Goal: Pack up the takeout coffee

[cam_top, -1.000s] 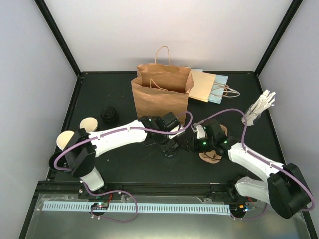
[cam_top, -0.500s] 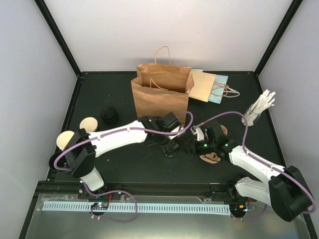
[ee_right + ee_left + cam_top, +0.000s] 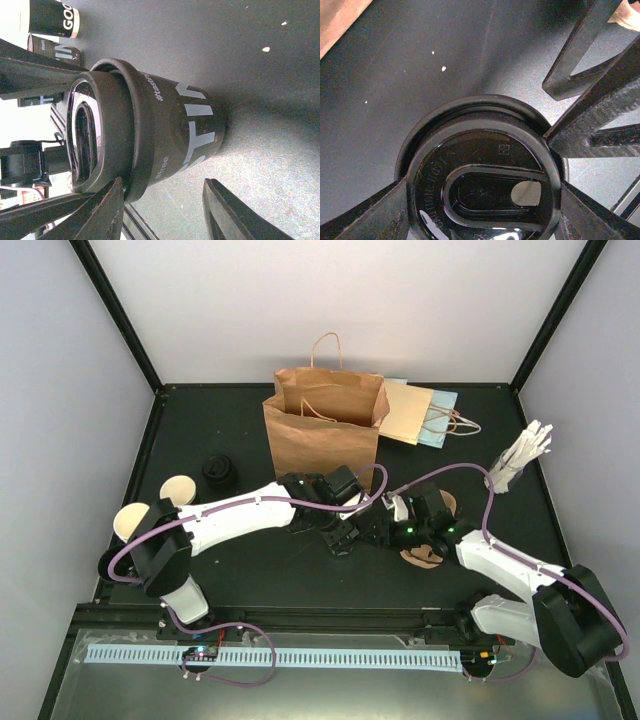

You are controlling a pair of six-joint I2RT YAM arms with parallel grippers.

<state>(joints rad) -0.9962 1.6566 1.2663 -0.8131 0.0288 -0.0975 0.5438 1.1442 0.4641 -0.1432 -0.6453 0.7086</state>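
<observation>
One sleeved cup point(image 3: 180, 125) stands upright at mid-worktop point(image 3: 250, 570), in front of the paper bag point(image 3: 320, 440), with a black lid point(image 3: 485, 190) on its rim. Left jaws are clamped on the lid. Right jaws stand apart beside the cup's sleeve, holding nothing.

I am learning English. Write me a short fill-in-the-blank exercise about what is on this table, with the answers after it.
1. The left gripper clasps the black ____ on the middle cup.
2. ____ open cups stand near the left edge of the table.
3. The brown paper bag with handles stands ____, its mouth open.
Answers: lid; Two; upright.
</observation>
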